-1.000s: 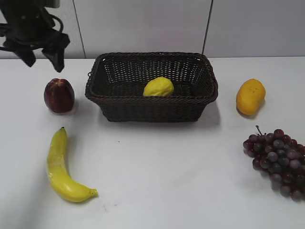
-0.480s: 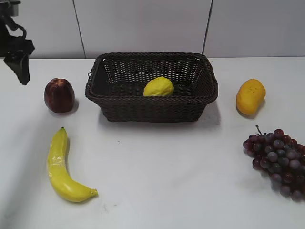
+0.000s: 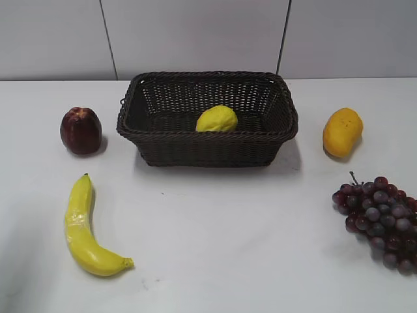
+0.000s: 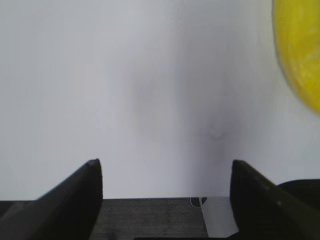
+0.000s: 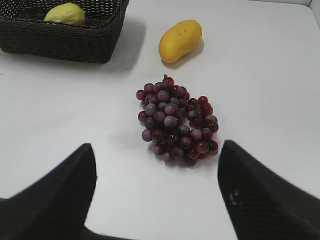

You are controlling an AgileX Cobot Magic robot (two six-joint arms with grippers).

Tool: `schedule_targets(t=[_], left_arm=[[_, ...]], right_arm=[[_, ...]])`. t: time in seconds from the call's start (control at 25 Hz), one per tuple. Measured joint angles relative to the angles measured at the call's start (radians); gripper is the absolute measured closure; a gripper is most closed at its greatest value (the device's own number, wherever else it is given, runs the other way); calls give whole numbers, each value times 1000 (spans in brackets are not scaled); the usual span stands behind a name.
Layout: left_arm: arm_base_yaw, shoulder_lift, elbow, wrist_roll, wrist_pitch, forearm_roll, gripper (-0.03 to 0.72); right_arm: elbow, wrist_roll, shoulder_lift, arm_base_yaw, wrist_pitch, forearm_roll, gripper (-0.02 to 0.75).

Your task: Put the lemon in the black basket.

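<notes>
inside woven black basket, bumpy lemon

grapes cropped (right edge), banana blurred

left claw spread wide and empty, right claw likewise, both held above table

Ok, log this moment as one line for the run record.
lemon: inside black basket | left gripper: open, empty | right gripper: open, empty, above grapes | task: looks done
</notes>
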Motion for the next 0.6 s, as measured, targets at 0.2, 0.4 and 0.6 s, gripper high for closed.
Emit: schedule_targets(t=[0.2, 0.4, 0.6], left_arm=[[0, -177, 199, 0, -48, 0, 99], [0, -358, 315, 0, -65, 0, 99], [0, -542, 385, 0, -72, -1, 101]], right_arm=[[0, 0, 0, 0, 0, 0, 167], [0, 0, 0, 0, 0, 0, 167], [0, 0, 0, 0, 0, 0, 167]])
